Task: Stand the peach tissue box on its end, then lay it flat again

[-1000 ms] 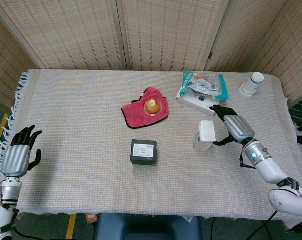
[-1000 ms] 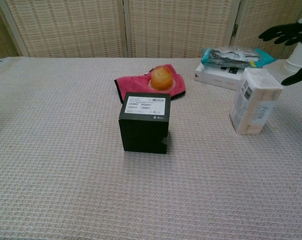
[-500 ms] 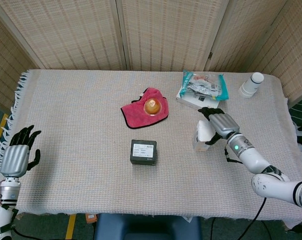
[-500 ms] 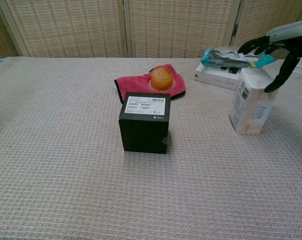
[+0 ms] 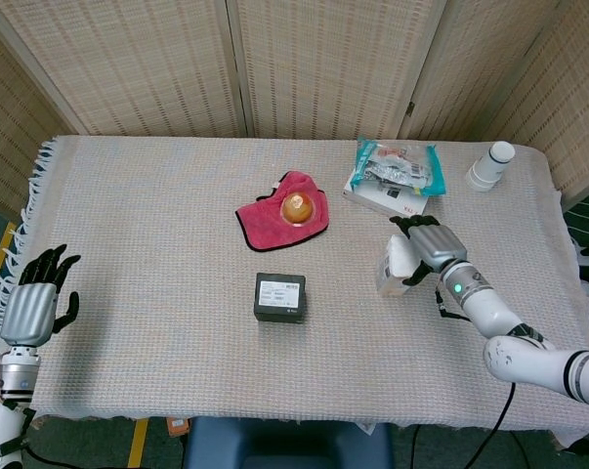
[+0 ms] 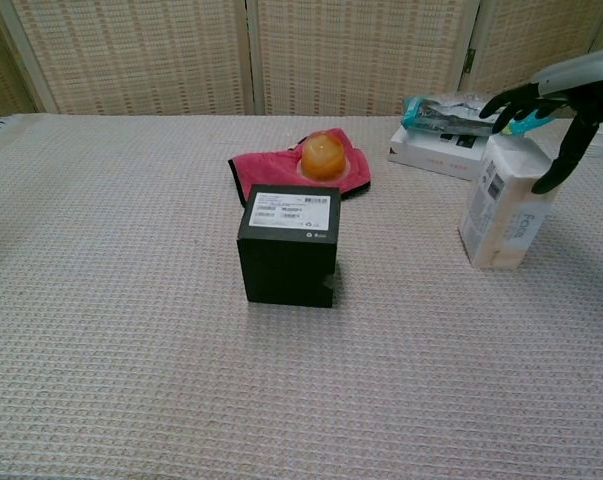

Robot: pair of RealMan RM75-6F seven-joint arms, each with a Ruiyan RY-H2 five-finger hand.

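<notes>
While upright, boxy peach tissue box [image 6: 506, 205] meets right robot hand [image 6: 549, 115].

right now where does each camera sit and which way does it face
Head view: high above the near table edge, looking down; shows left hand and right hand over the upended peach tissue box.
Chest view: low, facing the screens; only right hand.
Shared: tissue box, black box.

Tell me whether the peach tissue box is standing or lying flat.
Standing: the peach tissue box rests on its small end, taller than wide, right hand over its top.
</notes>
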